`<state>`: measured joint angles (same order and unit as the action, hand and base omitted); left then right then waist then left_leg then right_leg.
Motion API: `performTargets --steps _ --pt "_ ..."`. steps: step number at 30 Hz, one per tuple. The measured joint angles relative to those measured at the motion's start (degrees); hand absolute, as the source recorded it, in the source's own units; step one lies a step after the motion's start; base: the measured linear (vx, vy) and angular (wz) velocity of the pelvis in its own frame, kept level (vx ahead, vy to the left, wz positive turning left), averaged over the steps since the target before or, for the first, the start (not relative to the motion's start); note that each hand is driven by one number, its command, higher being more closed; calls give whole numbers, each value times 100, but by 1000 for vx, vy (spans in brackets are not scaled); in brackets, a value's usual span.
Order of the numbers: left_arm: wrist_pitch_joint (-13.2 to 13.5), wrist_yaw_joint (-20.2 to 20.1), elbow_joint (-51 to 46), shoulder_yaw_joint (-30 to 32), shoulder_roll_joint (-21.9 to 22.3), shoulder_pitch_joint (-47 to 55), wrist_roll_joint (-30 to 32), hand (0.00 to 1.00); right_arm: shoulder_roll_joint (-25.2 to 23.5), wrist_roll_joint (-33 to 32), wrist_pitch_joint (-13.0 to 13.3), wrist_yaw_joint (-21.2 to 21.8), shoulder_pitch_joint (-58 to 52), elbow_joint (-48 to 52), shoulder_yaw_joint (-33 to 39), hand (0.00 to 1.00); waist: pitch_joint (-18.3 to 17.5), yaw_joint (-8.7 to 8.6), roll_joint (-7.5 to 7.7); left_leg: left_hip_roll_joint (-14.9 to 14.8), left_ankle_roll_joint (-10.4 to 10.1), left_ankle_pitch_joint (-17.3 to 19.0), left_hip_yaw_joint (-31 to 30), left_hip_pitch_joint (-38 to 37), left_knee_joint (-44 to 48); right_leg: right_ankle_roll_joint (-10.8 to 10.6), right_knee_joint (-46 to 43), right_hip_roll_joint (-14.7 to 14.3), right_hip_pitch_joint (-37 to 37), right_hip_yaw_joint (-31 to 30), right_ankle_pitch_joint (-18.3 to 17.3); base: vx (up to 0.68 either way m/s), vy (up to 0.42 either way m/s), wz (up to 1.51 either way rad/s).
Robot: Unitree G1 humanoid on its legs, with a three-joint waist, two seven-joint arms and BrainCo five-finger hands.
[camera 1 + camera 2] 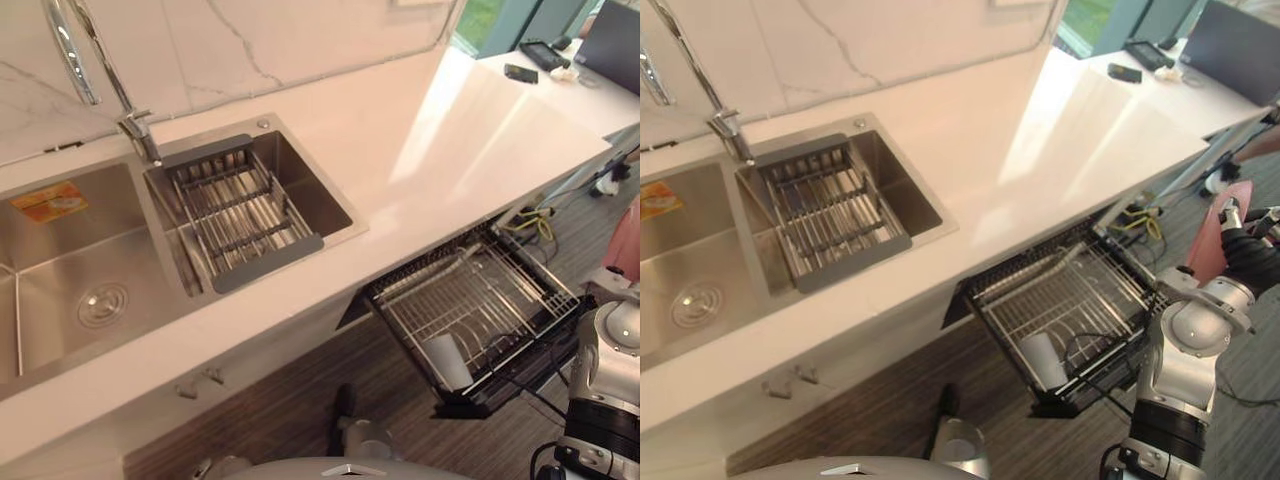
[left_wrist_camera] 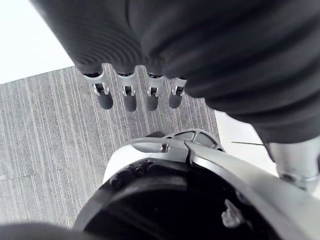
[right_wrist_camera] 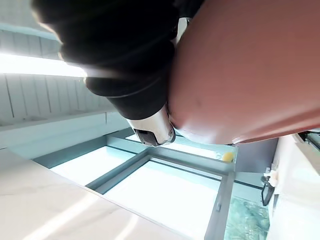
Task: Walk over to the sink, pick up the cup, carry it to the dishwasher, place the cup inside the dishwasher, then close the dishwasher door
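A white cup (image 1: 450,362) lies in the wire rack (image 1: 1080,290) of the dishwasher, which is pulled out from under the counter. No cup sits in the steel double sink (image 1: 60,260); its right basin holds a grey drain rack (image 1: 240,210). My right hand (image 1: 1245,250) is raised right of the dishwasher rack, with a pinkish-red thing (image 1: 1208,245) against it. The same thing (image 3: 250,75) looms large in the right wrist view, and I cannot tell what it is. My left hand (image 2: 129,95) hangs over the striped floor with straight fingers and holds nothing.
A tall faucet (image 1: 135,125) rises behind the sink. The pale counter (image 1: 430,150) runs to the far right, where a phone (image 1: 520,72) and a laptop (image 1: 610,40) lie. Cables (image 1: 530,220) are bundled on the floor beyond the dishwasher rack.
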<state>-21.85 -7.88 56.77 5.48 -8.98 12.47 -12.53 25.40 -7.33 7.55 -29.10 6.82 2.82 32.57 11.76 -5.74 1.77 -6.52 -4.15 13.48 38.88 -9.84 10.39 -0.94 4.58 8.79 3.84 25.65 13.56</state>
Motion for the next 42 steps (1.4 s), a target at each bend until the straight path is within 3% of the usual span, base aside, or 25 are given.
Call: performTargets --steps 6,10,16,25,33,39,42 --pt "69 1 -5 -6 18 -129 18 0 -77 74 -64 -144 4 -414 2 100 330 -58 -144 40 60 -32 -110 131 31 -12 1 74 52 71 10 -39 29 10" --pt "69 -10 -7 -5 112 -216 8 0 -71 112 -79 -166 92 -454 2 100 535 -87 -352 123 114 -91 -123 285 2 -12 0 140 213 55 88 -29 34 3" --pt "68 -179 -14 -111 116 -352 -104 0 62 121 -225 -174 390 -1012 -8 100 788 -116 -535 231 175 -178 -202 413 -88 -27 0 231 349 48 94 -51 44 5" --pt "70 -385 -127 -199 130 -529 -351 0 839 108 -271 -200 1200 -1932 -126 100 1305 -201 -900 449 306 -313 -273 840 -132 21 -170 465 852 -8 218 -54 70 5" --pt "73 -492 -104 -570 113 -859 -731 0 1424 332 -336 -76 1858 -2625 -749 100 1520 -93 -1137 593 409 -411 -302 1433 -88 17 -280 633 1491 -127 331 -28 55 5" --pt "120 -473 28 -853 74 -1189 -959 0 1944 429 -431 270 2384 -3376 -1345 100 1584 -24 -1296 635 478 -444 -443 2109 132 69 -319 740 2043 -148 477 -29 54 18" --pt "120 -372 43 -1038 43 -1351 -986 0 2048 677 -503 396 2601 -3561 -1618 100 1617 113 -1388 654 483 -437 -750 2413 261 106 -314 741 2285 -190 532 -18 37 3"
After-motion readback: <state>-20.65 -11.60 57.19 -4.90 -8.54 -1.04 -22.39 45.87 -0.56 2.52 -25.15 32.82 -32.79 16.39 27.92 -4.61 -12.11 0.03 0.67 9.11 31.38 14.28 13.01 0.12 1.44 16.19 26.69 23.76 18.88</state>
